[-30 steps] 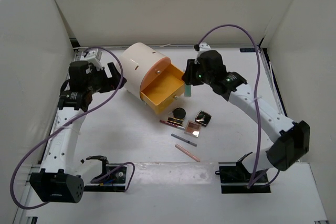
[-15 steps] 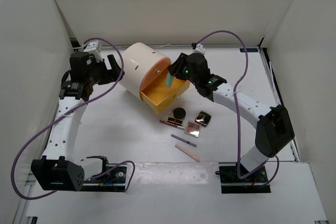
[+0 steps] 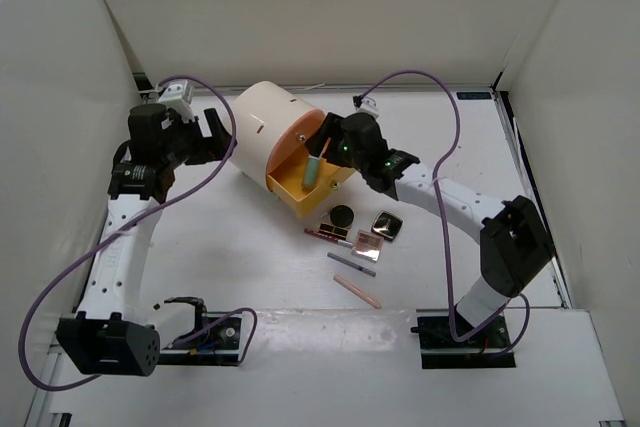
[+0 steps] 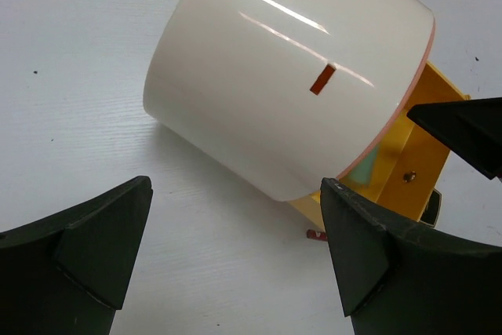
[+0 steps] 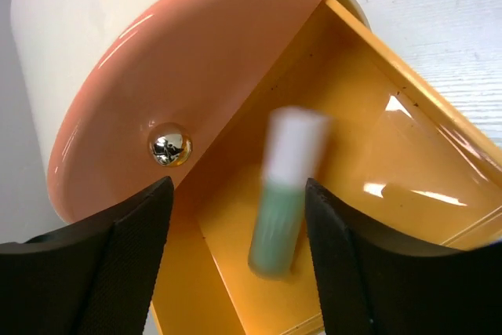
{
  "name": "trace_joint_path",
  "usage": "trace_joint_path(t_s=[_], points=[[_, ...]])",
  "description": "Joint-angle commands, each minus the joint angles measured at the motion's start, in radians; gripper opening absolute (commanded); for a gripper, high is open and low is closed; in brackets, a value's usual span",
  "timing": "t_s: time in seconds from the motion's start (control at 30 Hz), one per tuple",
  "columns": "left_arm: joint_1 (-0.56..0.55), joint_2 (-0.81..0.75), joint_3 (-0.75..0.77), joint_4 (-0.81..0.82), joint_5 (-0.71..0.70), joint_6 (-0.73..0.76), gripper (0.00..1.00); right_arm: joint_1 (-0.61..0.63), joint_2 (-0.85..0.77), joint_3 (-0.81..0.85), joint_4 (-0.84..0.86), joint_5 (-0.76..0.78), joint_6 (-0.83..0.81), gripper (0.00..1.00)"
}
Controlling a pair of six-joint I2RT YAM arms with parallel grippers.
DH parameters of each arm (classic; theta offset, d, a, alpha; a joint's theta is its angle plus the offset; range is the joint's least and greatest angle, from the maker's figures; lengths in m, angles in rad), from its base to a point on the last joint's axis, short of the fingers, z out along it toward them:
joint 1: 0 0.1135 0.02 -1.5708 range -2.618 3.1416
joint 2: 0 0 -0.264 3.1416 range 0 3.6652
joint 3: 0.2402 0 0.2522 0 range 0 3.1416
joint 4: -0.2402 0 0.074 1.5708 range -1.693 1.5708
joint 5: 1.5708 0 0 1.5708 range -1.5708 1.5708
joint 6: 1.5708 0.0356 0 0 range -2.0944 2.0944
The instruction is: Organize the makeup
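The mint tube stands blurred in the open orange drawer of the cream cylinder. In the right wrist view the tube has its lower end on the drawer floor. My right gripper hangs over the drawer, open; its fingers flank the tube with a gap only on the left side. My left gripper is open and empty beside the cylinder. A black round compact, two rose-gold compacts, a dark pink pencil, a grey pencil and a pink pencil lie on the table.
White walls close in the table on the left, back and right. The arm bases and cable clamps sit at the near edge. A silver knob is on the cylinder's peach front.
My right gripper carried the mint tube left from beside the drawer to over it, then opened. The tube now sits in the drawer. The left arm barely moved.
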Motion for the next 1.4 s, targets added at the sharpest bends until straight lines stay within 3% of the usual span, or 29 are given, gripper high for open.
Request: trace_joint_path(t_s=[0.0,0.07,0.1,0.2,0.33,0.37,0.47,0.6,0.77,0.87,0.93,1.1,1.37], points=[[-0.007,0.023,0.036,0.016,0.073,0.031,0.98,-0.002,0.003,0.066,-0.021,0.024,-0.034,0.72],[-0.019,0.047,0.050,0.028,0.029,0.022,0.98,-0.005,0.000,0.078,-0.020,0.012,-0.043,0.81],[-0.026,0.060,0.079,0.031,0.042,0.025,0.98,-0.008,-0.003,0.082,-0.022,0.005,-0.052,0.99],[-0.049,0.118,0.166,0.032,0.098,0.025,0.98,-0.015,-0.028,0.094,-0.043,0.036,-0.092,0.99],[-0.157,0.219,0.354,-0.005,-0.069,0.060,0.98,-0.027,-0.101,0.176,-0.107,0.140,-0.224,0.99],[-0.209,0.250,0.454,-0.051,-0.083,0.066,0.98,-0.039,-0.132,0.183,-0.138,0.177,-0.230,0.99],[-0.318,0.354,0.553,-0.070,-0.154,0.082,0.98,-0.131,-0.181,0.174,-0.205,0.202,-0.221,0.99],[-0.561,0.477,0.642,-0.076,-0.233,0.126,0.98,-0.336,-0.273,0.112,-0.405,0.220,-0.175,0.99],[-0.735,0.587,0.620,-0.039,-0.175,0.136,0.98,-0.634,-0.414,-0.041,-0.595,0.257,-0.175,0.99],[-0.856,0.667,0.596,-0.016,-0.123,0.136,0.98,-0.741,-0.491,-0.143,-0.629,0.220,-0.181,0.99],[-0.930,0.746,0.610,-0.002,-0.123,0.133,0.98,-0.879,-0.537,-0.190,-0.626,0.141,-0.200,0.99],[-0.958,0.906,0.627,0.025,-0.080,0.039,0.98,-1.108,-0.580,-0.299,-0.589,-0.196,-0.230,0.99],[-0.984,1.035,0.600,0.061,-0.191,-0.074,0.98,-1.101,-0.583,-0.276,-0.611,-0.179,-0.292,0.99]])
